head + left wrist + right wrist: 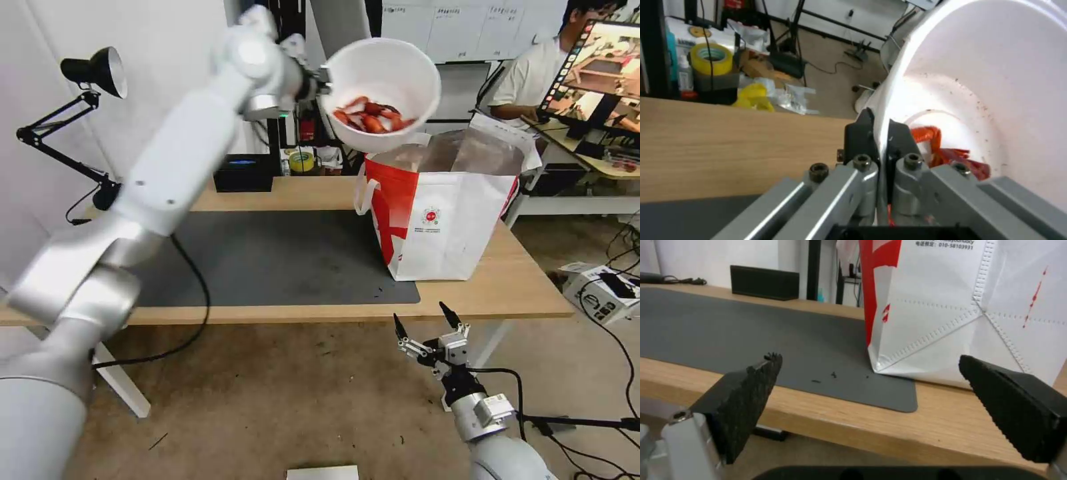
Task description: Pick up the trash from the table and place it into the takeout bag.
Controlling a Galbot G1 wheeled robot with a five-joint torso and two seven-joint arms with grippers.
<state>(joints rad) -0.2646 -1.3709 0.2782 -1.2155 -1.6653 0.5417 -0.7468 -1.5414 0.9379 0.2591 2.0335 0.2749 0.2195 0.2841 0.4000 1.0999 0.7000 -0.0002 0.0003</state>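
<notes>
Light wood-grain table [520,280] carried dark grey mat [280,260] and boxy red-and-white takeout bag [447,213]. Left gripper [880,133] was clamped on rim of white round bowl with red scraps [383,90], tilted high above bag's open mouth. Right gripper [427,323] waited below table's front edge, fingers spread apart.

The bowl [996,83] clamped in the left pincer [880,140] runs off the picture's edge; beyond the right pincer [867,386], the bag [960,306] is cut off too.
</notes>
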